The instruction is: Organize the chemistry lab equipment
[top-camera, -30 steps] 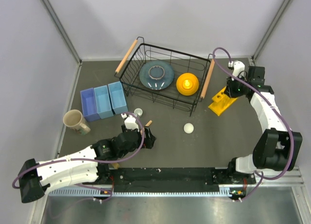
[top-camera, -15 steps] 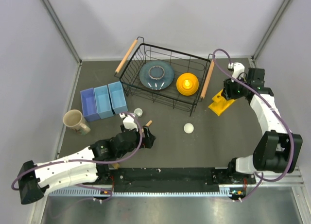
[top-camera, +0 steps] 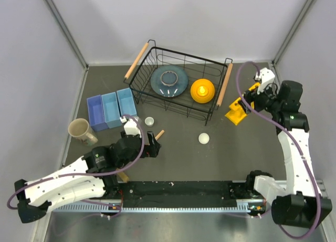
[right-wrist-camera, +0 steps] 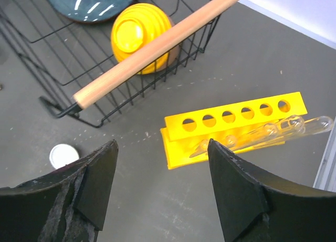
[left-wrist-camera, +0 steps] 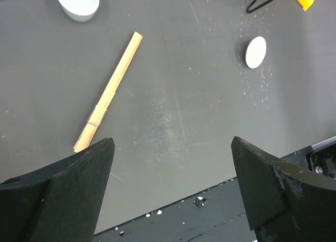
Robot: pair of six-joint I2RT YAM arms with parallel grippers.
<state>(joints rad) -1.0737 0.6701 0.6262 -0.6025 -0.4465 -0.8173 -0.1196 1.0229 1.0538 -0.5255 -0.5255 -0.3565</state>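
1. Top external: my left gripper (top-camera: pixel 151 147) hovers near the wooden stick (top-camera: pixel 159 133). My right gripper (top-camera: pixel 251 98) hangs over the yellow tube rack (top-camera: pixel 236 114) at the far right. A crooked descent there could shove the rack against the wire basket (top-camera: pixel 178 103).
2. Left wrist: the jaws are spread wide and hold nothing. The stick lies ahead and to the left, off centre, so closing from here would likely miss it or flick it toward the small white cup (left-wrist-camera: pixel 77 1).
3. Right wrist: the jaws are parted and empty. The clear tubes (right-wrist-camera: pixel 262 133) lie sideways along the rack, not in its holes, so a nudge could roll them off.
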